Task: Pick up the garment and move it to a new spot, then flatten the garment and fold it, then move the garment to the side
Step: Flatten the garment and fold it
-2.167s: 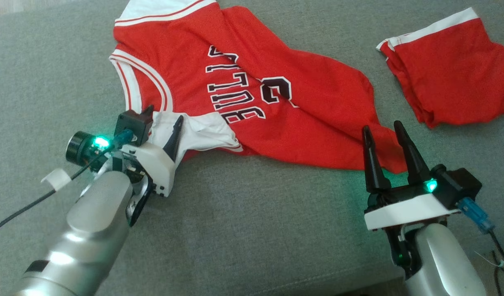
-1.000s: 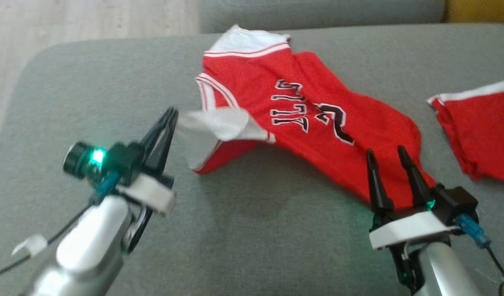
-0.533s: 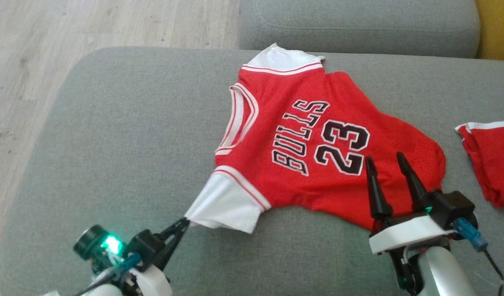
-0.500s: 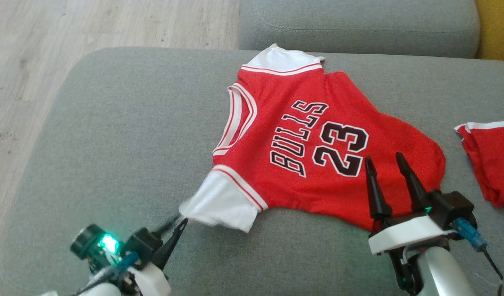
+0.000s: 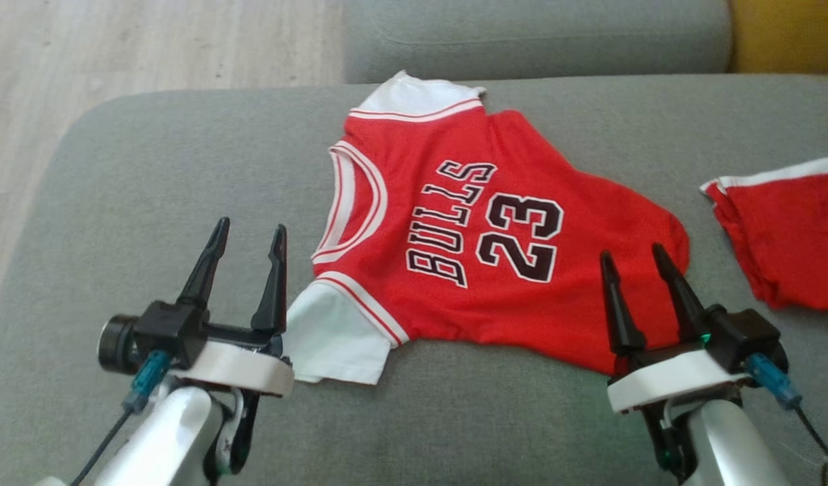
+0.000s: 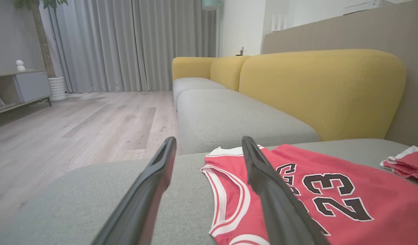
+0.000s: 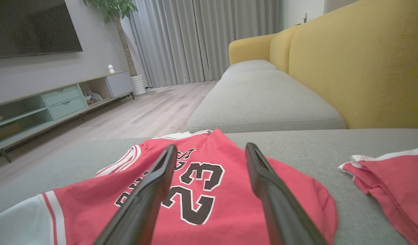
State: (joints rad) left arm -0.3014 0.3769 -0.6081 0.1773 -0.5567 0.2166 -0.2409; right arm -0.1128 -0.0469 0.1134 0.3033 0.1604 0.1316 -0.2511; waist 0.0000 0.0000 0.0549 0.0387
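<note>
The garment (image 5: 494, 250) is a red jersey with white sleeves and "BULLS 23" in black, spread face up on the grey sofa seat (image 5: 150, 202); it also lies in the left wrist view (image 6: 318, 190) and the right wrist view (image 7: 202, 197). My left gripper (image 5: 250, 234) stands open just left of the near white sleeve (image 5: 333, 337), holding nothing. My right gripper (image 5: 631, 255) is open over the jersey's near right hem, nothing between its fingers.
Red shorts with white trim (image 5: 785, 229) lie on the seat at the right. A second grey seat cushion (image 5: 535, 34) and a yellow backrest (image 6: 318, 92) are beyond. Wooden floor (image 5: 117, 47) lies past the seat's left edge.
My left gripper has opened and let go of the white sleeve, then lifted clear to its left. The jersey now lies flatter. The right gripper moved a little; the camera shifted.
</note>
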